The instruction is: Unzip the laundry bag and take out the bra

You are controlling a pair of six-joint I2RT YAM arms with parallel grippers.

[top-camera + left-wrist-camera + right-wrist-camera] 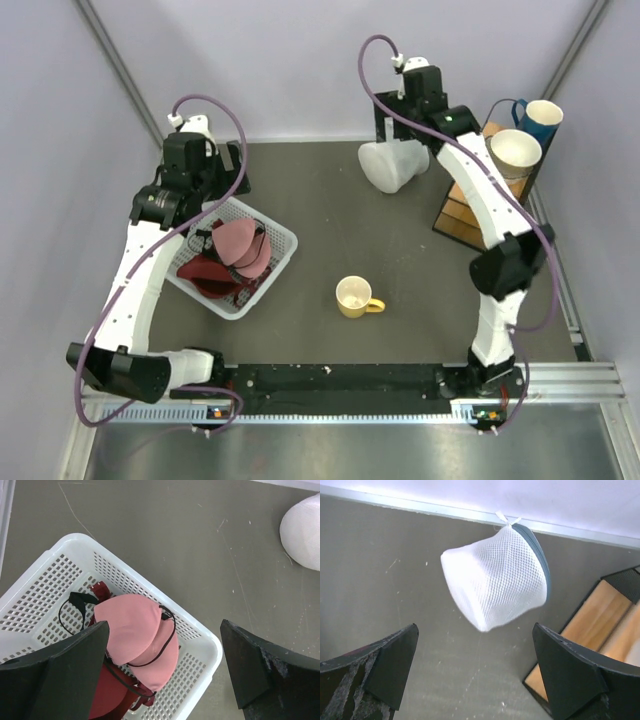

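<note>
A: What's cut off?
B: The bag [305, 532], well right of the basket [150, 593], runs off the left wrist view's edge; the basket's own left side too.
A: Hidden?
B: In the basket, a dark red garment [107, 697] lies mostly under the pink bra [132, 630].

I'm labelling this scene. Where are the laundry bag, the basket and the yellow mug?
Laundry bag [495, 575]: right wrist view, middle of its mesh side.
Basket [144, 589]: left wrist view, on its rim.
Mug [352, 296]: top external view, its open mouth.
</note>
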